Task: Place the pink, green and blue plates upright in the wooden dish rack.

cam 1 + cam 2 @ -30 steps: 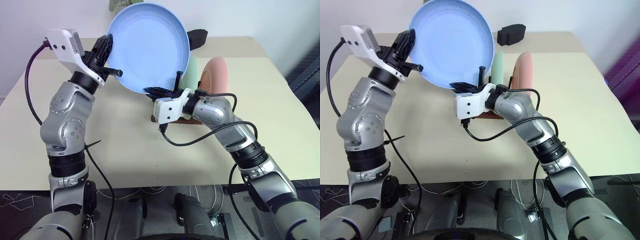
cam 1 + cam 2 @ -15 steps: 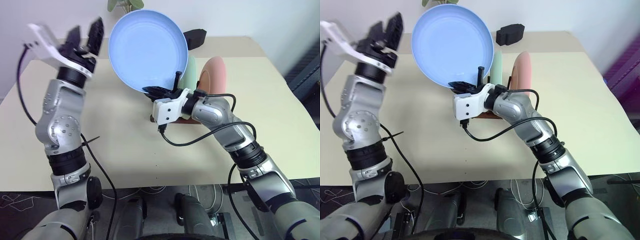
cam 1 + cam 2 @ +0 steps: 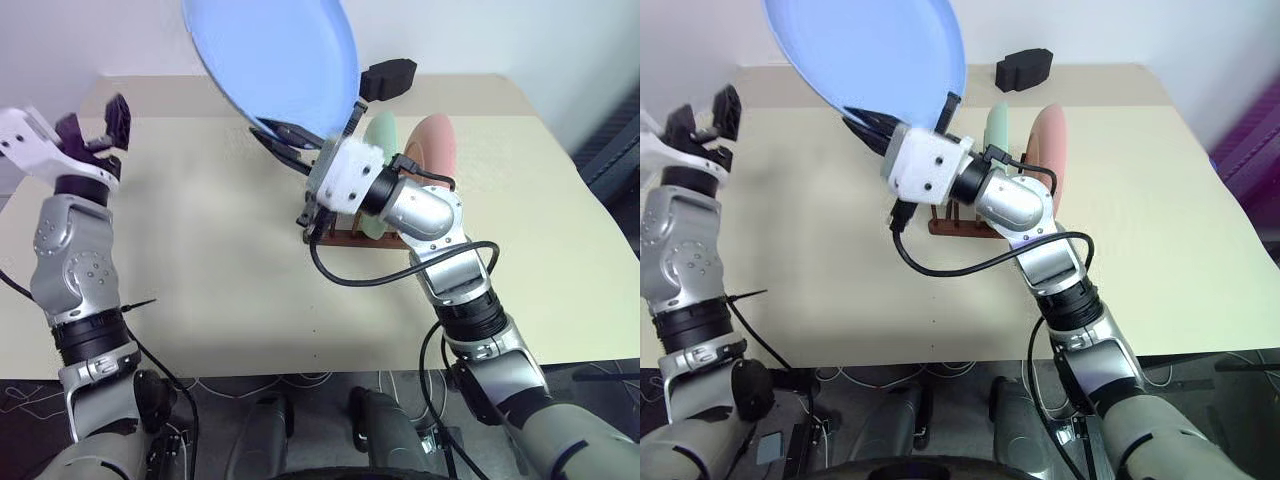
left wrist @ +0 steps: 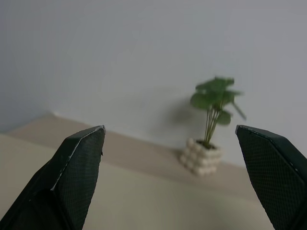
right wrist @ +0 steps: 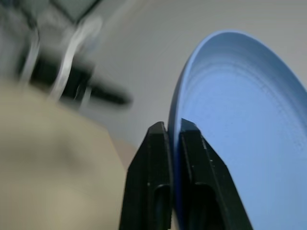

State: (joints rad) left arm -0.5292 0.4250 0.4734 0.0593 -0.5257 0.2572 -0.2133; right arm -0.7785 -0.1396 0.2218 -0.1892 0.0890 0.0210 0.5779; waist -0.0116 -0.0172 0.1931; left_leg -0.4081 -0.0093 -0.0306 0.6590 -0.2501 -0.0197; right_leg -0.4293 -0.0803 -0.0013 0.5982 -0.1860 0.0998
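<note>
Blue plate (image 3: 270, 55) | I am holding it high over the surface (image 3: 220, 260) by its rim in the clamped right hand (image 3: 300, 135) | left hand (image 3: 95, 135) is hanging wide open, empty | green plate (image 3: 381, 135) and pink plate (image 3: 432, 150) are standing in rack (image 3: 350, 238) | I am aiming to turn it edge-down and feed it slowly between free pegs beside the green.

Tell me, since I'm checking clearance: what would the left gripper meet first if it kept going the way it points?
Nothing close: the open left gripper points over bare table toward a small potted plant by the wall, though depth is unclear.
</note>
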